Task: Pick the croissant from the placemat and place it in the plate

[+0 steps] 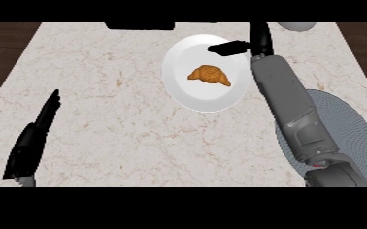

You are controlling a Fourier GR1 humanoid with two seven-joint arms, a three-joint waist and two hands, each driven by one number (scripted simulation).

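A golden-brown croissant point(209, 74) lies in the middle of the white plate point(188, 92), which sits on the marble counter toward the back. My right hand point(252, 40) hangs over the plate's far right rim, above and right of the croissant, with thumb and fingers spread and nothing in them. The right forearm runs down past the grey round placemat point(342, 121), which lies at the right edge with nothing visible on it. At the lower left my left hand point(37, 131) rests open, fingers pointing up the counter, far from the plate.
A dark object point(140, 25) sits at the counter's back edge, left of the plate. A pale rounded object point(297, 25) shows at the back right. Dark wood floor flanks the counter at both upper corners.
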